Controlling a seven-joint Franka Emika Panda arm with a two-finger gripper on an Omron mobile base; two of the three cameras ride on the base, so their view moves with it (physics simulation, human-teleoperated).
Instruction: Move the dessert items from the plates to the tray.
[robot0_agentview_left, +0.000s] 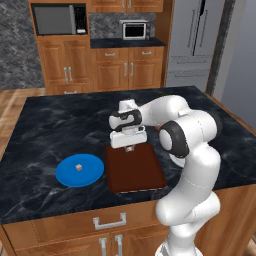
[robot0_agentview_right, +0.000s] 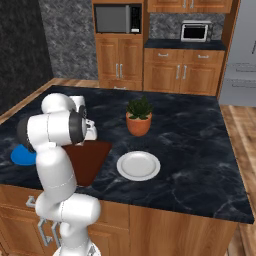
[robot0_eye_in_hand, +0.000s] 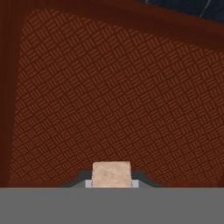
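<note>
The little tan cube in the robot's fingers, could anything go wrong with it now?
1. The small pale tan cube is pinched between the fingers over the dark reddish-brown rectangular tray, near its far edge. Released there, it might bounce or roll over the low rim onto the black marble counter.
2. Another tan cube waits on the round bright blue plate beside the tray; a low swing across might nudge it off.

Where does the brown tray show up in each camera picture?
Left base view: the tray lies centre, right of the blue plate.
Right base view: tray at left, partly behind the arm, left of the white plate.
Hand view: tray beneath the gripper.
Shared landmark: blue plate.
</note>
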